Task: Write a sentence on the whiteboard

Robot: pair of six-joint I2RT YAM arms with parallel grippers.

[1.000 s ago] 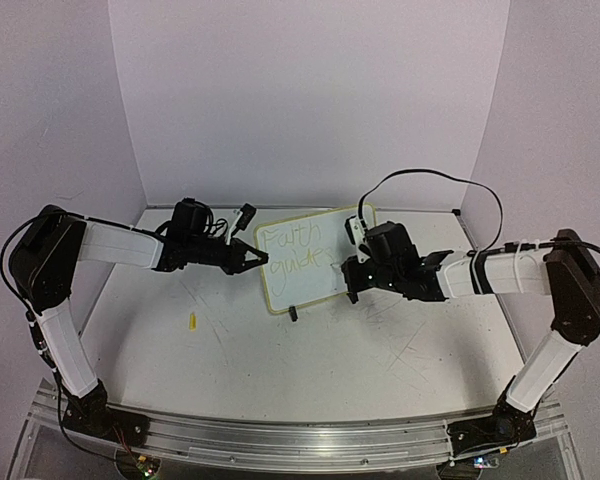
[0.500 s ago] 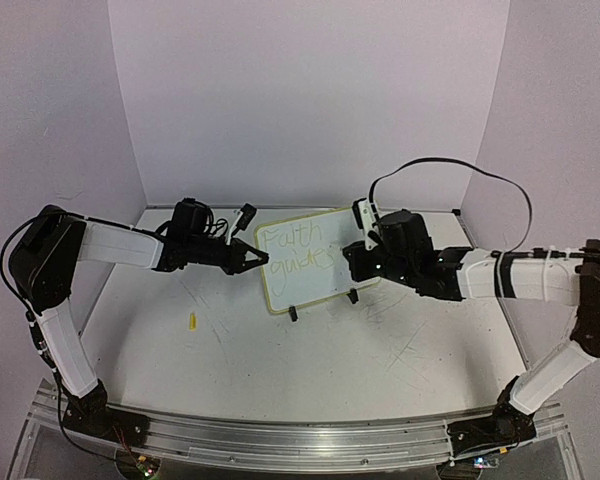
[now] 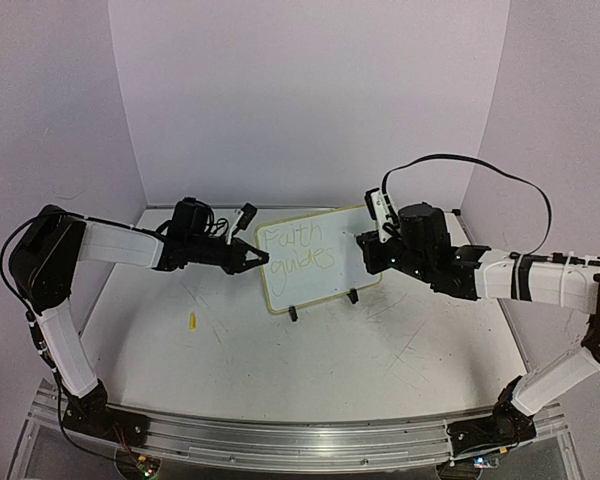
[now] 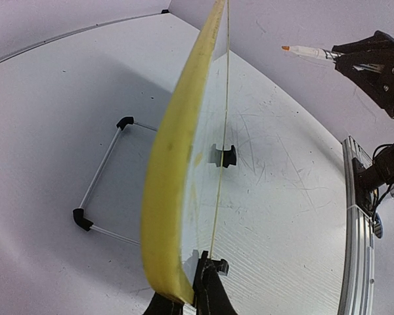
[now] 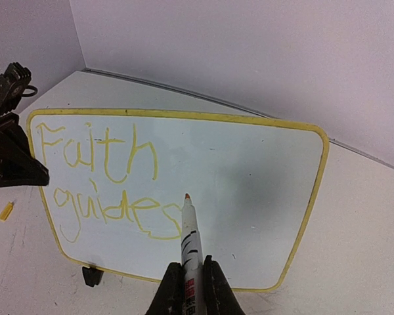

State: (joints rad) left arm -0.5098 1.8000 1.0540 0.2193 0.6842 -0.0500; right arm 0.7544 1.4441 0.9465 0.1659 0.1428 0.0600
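1. A small yellow piece (image 3: 192,321) lay on the table (image 3: 280,370), near left.
2. Mid-table the whiteboard (image 3: 315,265) stood tilted back on black clip feet (image 3: 352,296). It had a white face, thin yellow rim and rounded corners, with "Faith guides" written in yellow.
3. At its left edge the left gripper (image 3: 252,257) was clamped on the rim.
4. On the right, the right gripper (image 5: 187,289) pinched a marker (image 5: 190,243), its tip just off the board.
5. A wire stand (image 4: 102,177) sat behind the board.

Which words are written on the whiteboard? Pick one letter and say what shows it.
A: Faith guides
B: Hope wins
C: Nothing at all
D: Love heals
A: in the right wrist view the whiteboard carries yellow writing, "Faith" above "guides", with the tip of the marker held in the right hand showing at the end of "guides".
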